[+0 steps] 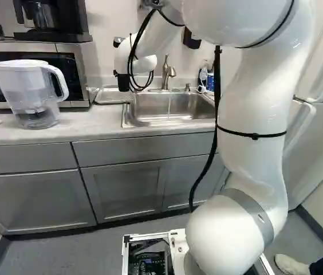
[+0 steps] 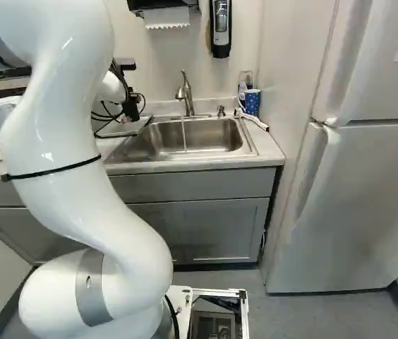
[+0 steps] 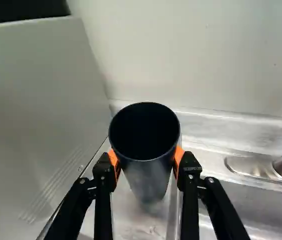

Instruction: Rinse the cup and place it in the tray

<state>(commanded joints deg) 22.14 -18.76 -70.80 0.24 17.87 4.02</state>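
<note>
The gripper [image 1: 123, 81] is beyond the arm's wrist in the left base view, near the sink's left end; the cup cannot be told apart from it there. Close up in the wrist view, the gripper [image 3: 147, 162] has its orange pads against two opposite sides of a dark cup [image 3: 148, 172], shut on it. The cup's round mouth faces the camera and its inside looks black. Beneath it lies a shiny metal surface, apparently the tray [image 1: 111, 95] left of the basin. Whether the cup's base touches it, I cannot tell.
The microwave [image 1: 73, 60] stands close on the tray's left, with a water pitcher [image 1: 32, 91] in front. To the right are the sink [image 2: 192, 138] and faucet [image 2: 185, 92]. A blue cup [image 2: 252, 102] is at the counter's back right. The wall rises close behind.
</note>
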